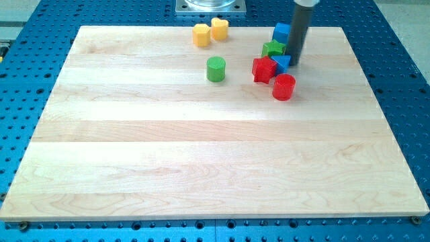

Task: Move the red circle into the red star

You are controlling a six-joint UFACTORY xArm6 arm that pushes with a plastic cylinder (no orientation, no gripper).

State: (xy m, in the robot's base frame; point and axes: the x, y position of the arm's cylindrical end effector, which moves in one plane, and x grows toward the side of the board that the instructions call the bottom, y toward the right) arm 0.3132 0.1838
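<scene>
The red circle (283, 87) is a short red cylinder at the view's upper right. The red star (263, 69) lies just up and to the left of it, a small gap apart. My tip (293, 64) is the lower end of a dark rod that comes down from the view's top. It stands just above the red circle and to the right of the red star, beside a small blue block (281, 63).
A green block (273, 48) and a blue cube (281, 31) sit above the red star, next to the rod. A green cylinder (216, 69) stands to the star's left. A yellow hexagon (201, 34) and a yellow heart (219, 28) lie by the board's top edge.
</scene>
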